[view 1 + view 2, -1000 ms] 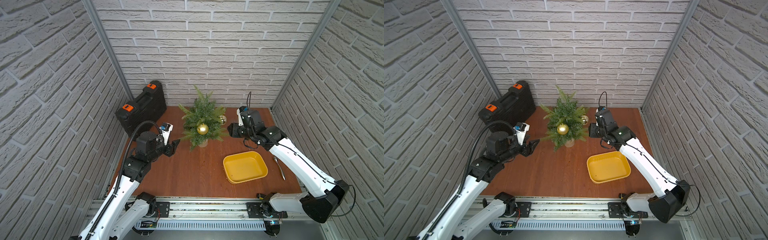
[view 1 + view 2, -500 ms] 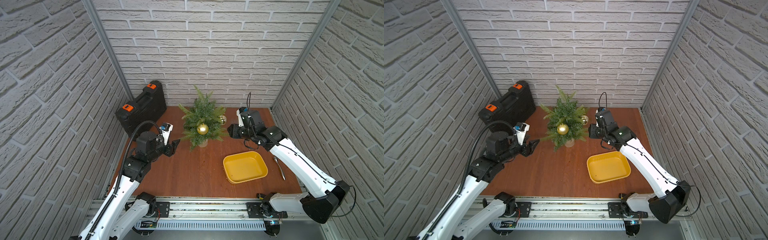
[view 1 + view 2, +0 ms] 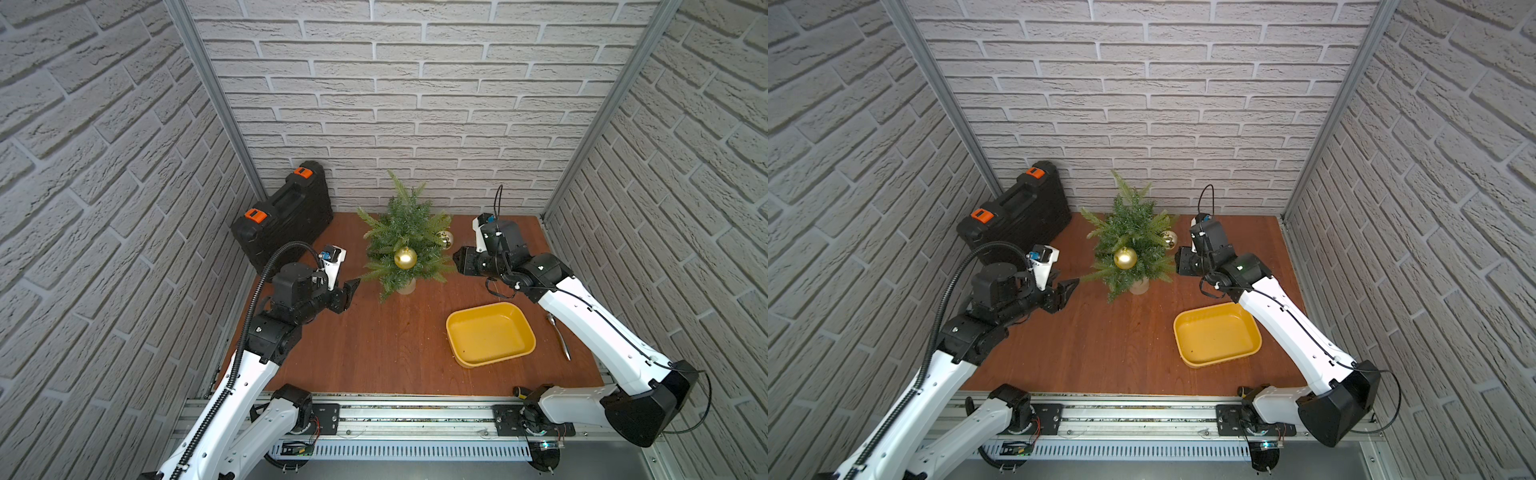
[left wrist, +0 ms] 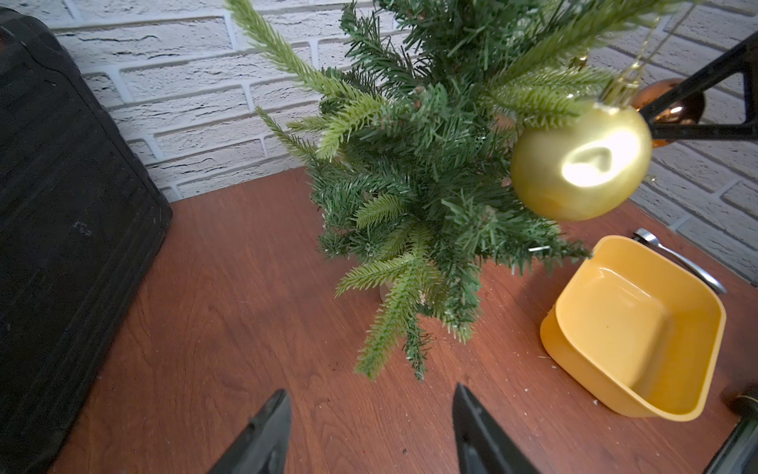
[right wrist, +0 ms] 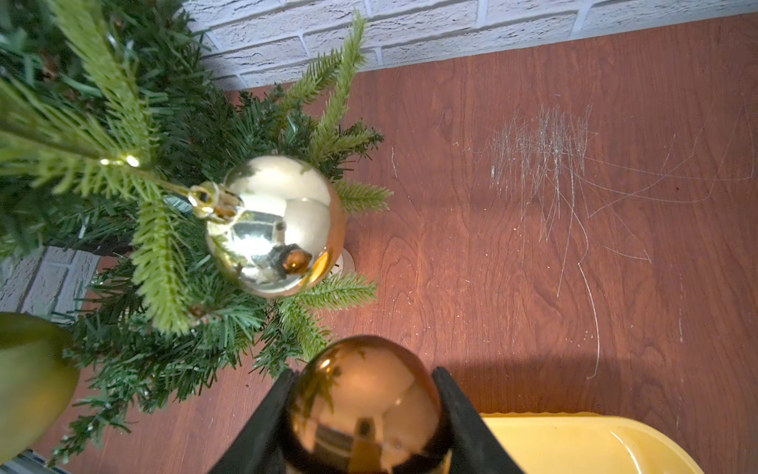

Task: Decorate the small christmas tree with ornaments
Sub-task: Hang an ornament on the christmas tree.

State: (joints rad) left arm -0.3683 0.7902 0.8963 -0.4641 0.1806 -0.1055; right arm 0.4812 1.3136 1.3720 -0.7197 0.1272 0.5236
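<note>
Though neither arm had moved, my right pincer [image 5: 364, 372] gripped the bronze bauble [image 5: 363, 410] just beside the tree [image 3: 409, 226]; my left pincer [image 4: 371, 390] stood open, empty. I judged its hanging undone.

On the table [image 3: 374, 353] the tree [image 3: 405, 245] stands at the back, case [image 3: 286, 216] left of it, tray [image 3: 488, 336] nearer and right

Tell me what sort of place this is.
Probably a robot test booth dressed as a room, not a home: brick-pattern panels held in metal posts, two robot arms mounted on a rail, and a small christmas tree as a prop on the table.
</note>
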